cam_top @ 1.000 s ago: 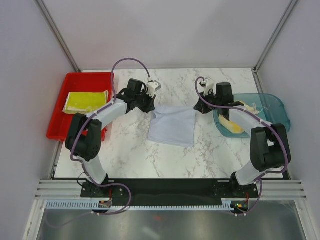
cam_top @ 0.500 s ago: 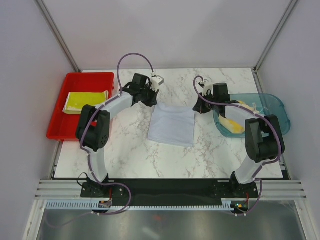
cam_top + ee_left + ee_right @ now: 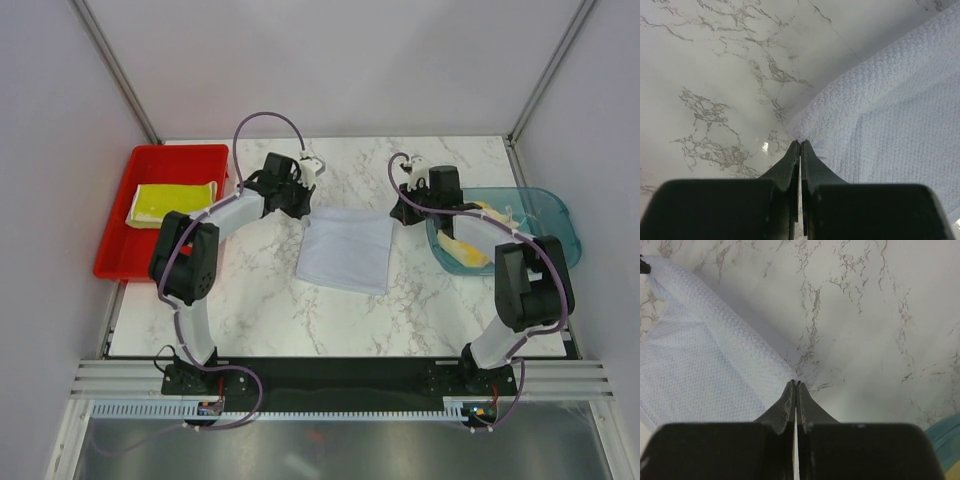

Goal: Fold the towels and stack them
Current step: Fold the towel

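Note:
A white-grey towel (image 3: pixel 345 250) lies partly on the marble table, mid-table, its far edge held up. My left gripper (image 3: pixel 308 208) is shut at its far left corner and my right gripper (image 3: pixel 398 215) is shut at its far right corner. In the left wrist view the left gripper (image 3: pixel 800 142) has its tips closed right on the towel (image 3: pixel 890 110) corner. In the right wrist view the right gripper (image 3: pixel 795 382) pinches the opposite corner of the towel (image 3: pixel 700 355). A folded yellow towel (image 3: pixel 172 203) lies in the red tray. More yellow and cream towels (image 3: pixel 462 250) sit in the teal bin.
The red tray (image 3: pixel 115 255) stands at the table's left edge. The translucent teal bin (image 3: pixel 555 215) stands at the right edge, close beside my right arm; its rim (image 3: pixel 947 432) shows in the right wrist view. Grey walls enclose the table.
Both grippers carried the towel's far corners a little farther back over the second; the left arm swung right and the far edge now lies straighter. Both stayed shut.

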Controlling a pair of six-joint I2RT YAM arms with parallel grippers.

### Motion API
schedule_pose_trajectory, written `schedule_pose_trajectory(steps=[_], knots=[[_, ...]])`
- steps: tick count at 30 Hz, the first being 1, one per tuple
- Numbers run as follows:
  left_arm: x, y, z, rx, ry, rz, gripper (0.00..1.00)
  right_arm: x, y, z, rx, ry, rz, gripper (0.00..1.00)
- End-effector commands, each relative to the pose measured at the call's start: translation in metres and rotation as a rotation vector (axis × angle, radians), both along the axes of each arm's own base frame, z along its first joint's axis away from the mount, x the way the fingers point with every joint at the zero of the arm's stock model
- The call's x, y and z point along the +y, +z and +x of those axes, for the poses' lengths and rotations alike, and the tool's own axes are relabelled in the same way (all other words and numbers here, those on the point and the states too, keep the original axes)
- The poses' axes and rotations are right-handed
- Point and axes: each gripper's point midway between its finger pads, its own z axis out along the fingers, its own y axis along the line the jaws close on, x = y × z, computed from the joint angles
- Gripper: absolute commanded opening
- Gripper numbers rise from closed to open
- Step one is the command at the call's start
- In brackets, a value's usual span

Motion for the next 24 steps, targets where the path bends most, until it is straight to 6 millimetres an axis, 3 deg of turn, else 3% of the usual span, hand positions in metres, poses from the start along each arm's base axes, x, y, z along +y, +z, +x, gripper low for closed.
schedule_pose_trajectory(steps=[1,8,11,18,24], knots=[[0.004,0.037,0.005,-0.129,-0.016,-0.010,0.02,-0.001,0.031,0.001,-0.103,0.009,0.009,0.00],[0.003,0.057,-0.014,-0.170,-0.041,-0.067,0.02,0.001,0.047,-0.024,-0.116,-0.011,0.077,0.00],[0.003,0.054,-0.031,-0.151,-0.058,-0.076,0.02,0.007,0.047,-0.039,-0.101,-0.008,0.124,0.00],[0.003,0.039,-0.071,-0.096,-0.066,-0.098,0.02,0.016,0.027,-0.079,-0.039,-0.033,0.172,0.00],[0.007,0.039,-0.095,-0.091,-0.042,-0.102,0.02,0.025,0.020,-0.106,-0.006,-0.044,0.206,0.00]])
